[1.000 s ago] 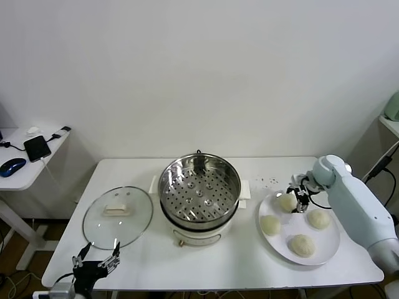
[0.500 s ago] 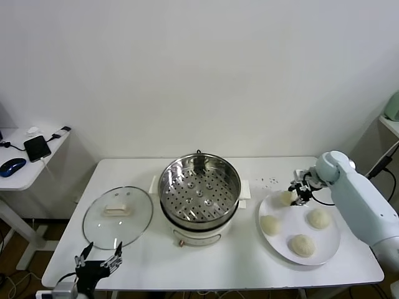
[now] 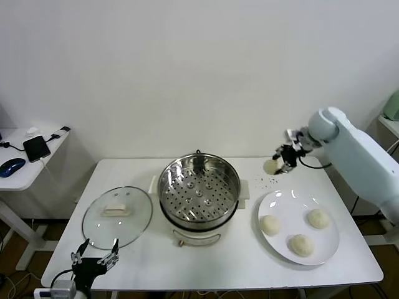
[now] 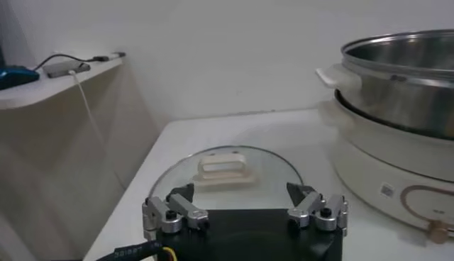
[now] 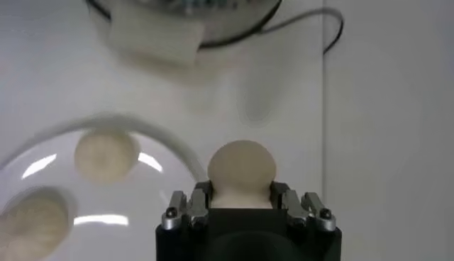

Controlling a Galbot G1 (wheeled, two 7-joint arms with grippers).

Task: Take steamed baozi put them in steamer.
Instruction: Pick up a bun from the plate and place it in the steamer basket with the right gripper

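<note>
Head view: the right gripper (image 3: 282, 162) clenches one baozi (image 3: 270, 166) in the air above the table (image 3: 249, 261). The left gripper (image 3: 95, 259) waits, fingers spread, near the glass lid (image 3: 118, 217).

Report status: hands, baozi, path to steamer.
Right hand shut on one baozi, lifted off plate. Left hand open, parked by lid. Steamer open, path unobstructed.

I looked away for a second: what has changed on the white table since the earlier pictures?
The right gripper closed on one round cream-white baozi, lifted it off the flat white plate and carried it toward the shiny steel steamer. Three buns, the glass lid and the open left gripper stayed put.
</note>
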